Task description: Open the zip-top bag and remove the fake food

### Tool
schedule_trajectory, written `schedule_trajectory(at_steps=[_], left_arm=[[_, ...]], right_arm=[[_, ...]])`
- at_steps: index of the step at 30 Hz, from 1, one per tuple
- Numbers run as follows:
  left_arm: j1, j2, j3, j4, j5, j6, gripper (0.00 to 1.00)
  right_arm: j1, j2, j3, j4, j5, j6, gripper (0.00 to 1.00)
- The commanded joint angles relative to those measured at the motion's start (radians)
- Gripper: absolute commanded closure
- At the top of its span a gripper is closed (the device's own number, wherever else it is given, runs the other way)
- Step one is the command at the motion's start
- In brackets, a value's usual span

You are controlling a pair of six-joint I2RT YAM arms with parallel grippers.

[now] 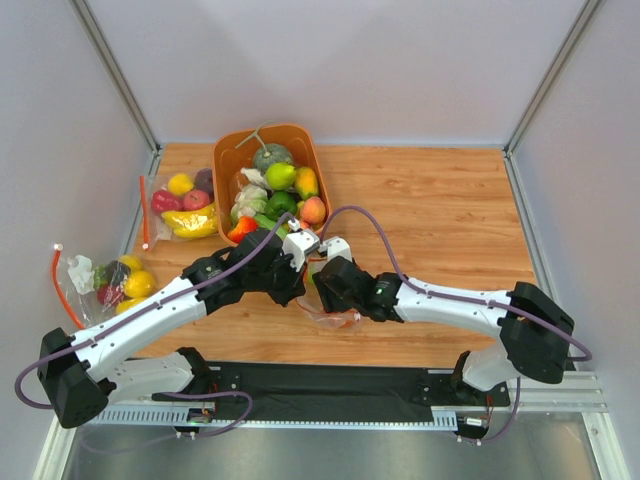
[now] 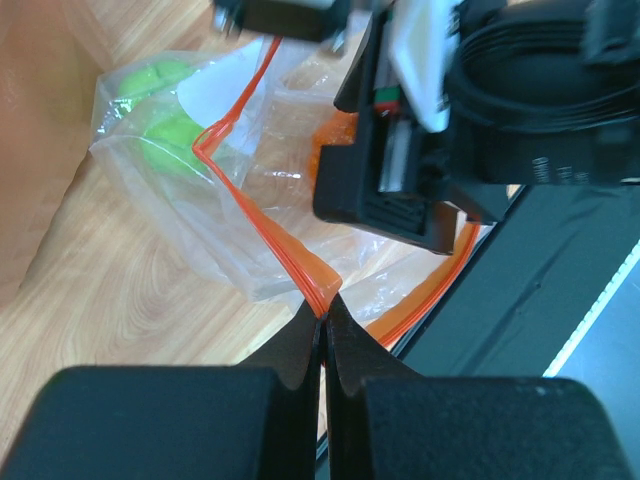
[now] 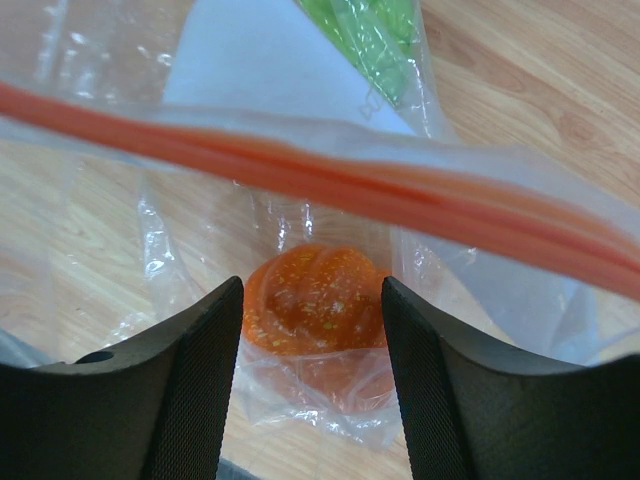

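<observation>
Where the two arms meet over the near middle of the counter [image 1: 450, 220], the lot stands as follows.

1. Zip-top bag [image 2: 190, 240]: clear thin plastic, lying crumpled on the wood directly beneath both wrists, just ahead of the black base strip [image 1: 330, 385]. Its red-orange zip strip [image 3: 300, 170] is raised off the counter and stretched across the mouth. A white label [image 3: 270, 70] shows on one wall.

2. Fake food [image 2: 170, 135], all inside the bag: green fruits [image 2: 160, 78] toward the far end, and one orange-red fruit [image 3: 315, 320] low down against the plastic.

3. Left gripper [image 2: 322, 318]: clenched tight, its two black fingertips pinching the zip strip at one end. From the pinch the strip rises and kinks away.

4. Right gripper [image 3: 312, 290]: jaws standing apart at the bag's mouth, just beside the left one. The strip crosses just beyond its tips and the orange-red fruit is framed between them. I cannot tell whether the pads touch the fruit.

5. Orange basket [image 1: 262, 130]: at the back, left of centre, heaped with assorted plastic fruit and vegetables, apart from the zip-top bag.

6. Banana bag [image 1: 185, 200]: clear, holding a yellow banana and purple fruit, just left of the basket.

7. Lump bag [image 1: 110, 280]: clear, with a white knotted lump, at the left edge nearer the front.
</observation>
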Motion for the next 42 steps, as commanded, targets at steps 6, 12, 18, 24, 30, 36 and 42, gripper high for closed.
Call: schedule_trajectory(at_steps=[6,12,18,24,30,36,42], left_arm=[[-0.001,-0.029,0.025,0.002,0.006,0.021,1.0],[0.0,-0.029,0.024,0.003,0.004,0.021,1.0],[-0.001,-0.023,0.024,0.003,0.004,0.019,1.0],[-0.001,-0.022,0.022,0.003,0.0,0.019,1.0],[-0.001,-0.017,0.022,0.006,0.003,0.019,1.0],[0.0,-0.012,0.022,0.005,0.001,0.019,1.0],[-0.001,-0.008,0.022,0.003,0.001,0.019,1.0]], right_arm=[[0.019,0.07,0.041,-0.061,0.047,-0.025,0.41],[0.027,0.05,0.064,-0.19,0.037,-0.012,0.36],[0.034,0.034,0.088,-0.288,-0.015,-0.012,0.26],[0.039,0.04,0.075,-0.325,-0.078,0.007,0.23],[0.042,0.066,0.041,-0.304,-0.144,0.044,0.21],[0.073,0.098,0.0,-0.339,-0.186,0.097,0.2],[0.079,0.098,-0.053,-0.333,-0.218,0.128,0.28]])
